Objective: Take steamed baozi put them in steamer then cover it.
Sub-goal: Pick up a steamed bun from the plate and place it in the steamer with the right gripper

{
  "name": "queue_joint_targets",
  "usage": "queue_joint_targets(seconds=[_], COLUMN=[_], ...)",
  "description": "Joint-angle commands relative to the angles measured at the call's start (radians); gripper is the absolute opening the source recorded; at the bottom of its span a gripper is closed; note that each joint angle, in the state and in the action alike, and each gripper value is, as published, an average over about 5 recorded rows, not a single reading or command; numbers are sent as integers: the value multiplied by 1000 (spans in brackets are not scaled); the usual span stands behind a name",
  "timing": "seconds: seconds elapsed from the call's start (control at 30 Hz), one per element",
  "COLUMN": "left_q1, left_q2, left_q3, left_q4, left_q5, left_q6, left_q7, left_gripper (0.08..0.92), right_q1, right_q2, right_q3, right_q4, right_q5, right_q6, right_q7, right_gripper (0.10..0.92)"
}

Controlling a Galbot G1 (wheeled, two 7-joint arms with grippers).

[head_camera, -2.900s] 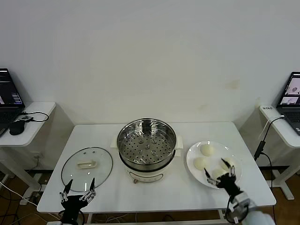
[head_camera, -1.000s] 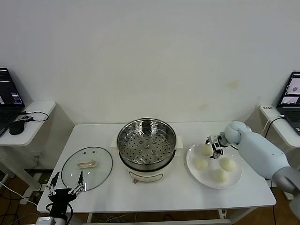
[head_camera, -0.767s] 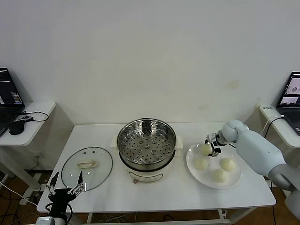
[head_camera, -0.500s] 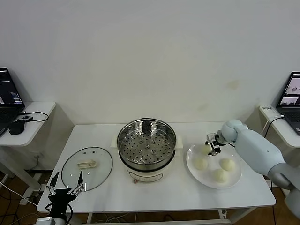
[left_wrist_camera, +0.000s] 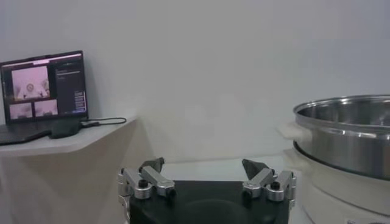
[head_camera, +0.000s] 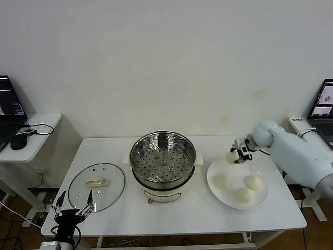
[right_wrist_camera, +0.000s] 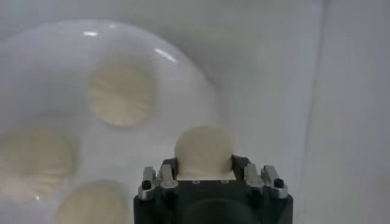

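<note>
My right gripper is shut on one cream-white baozi and holds it above the far left rim of the white plate; the held bun also shows in the right wrist view. Three more baozi lie on the plate, and they show in the right wrist view. The steamer stands open at the table's middle, its perforated tray bare. The glass cover lies flat at the left. My left gripper is open and empty at the front left corner.
Side tables with laptops stand at far left and far right. A black cable hangs by the table's right edge. The steamer's wall shows in the left wrist view.
My right gripper closed on the far-left baozi on the plate and lifted it up off the plate. The left arm has stayed still over the last second.
</note>
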Motion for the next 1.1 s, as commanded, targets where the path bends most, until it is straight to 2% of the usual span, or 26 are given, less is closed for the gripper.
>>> queue_joint_targets(seconds=[0.03, 0.27, 0.5, 0.77, 1.1], left_q1=[3, 14, 31, 33, 22], left_q2=[2, 4, 5, 6, -2], left_q3=[4, -3, -25, -41, -33], left_q4=[-6, -16, -20, -27, -11], left_q5=[-2, -6, -12, -18, -19], left_q6=[1, -2, -12, -13, -13], left_q7=[2, 3, 5, 6, 7], left_gripper=[823, 823, 823, 823, 823], right_q1=[337, 499, 519, 454, 361], right_q2=[-11, 167, 393, 554, 587], right_q3=[-184, -331, -416, -496, -536], right_q4=[153, 165, 85, -65, -139], right_q5=[224, 354, 389, 251, 58], right_q6=[-15, -11, 76, 250, 447], right_q7=[-10, 22, 52, 67, 94], right_gripper=[568, 568, 574, 577, 577])
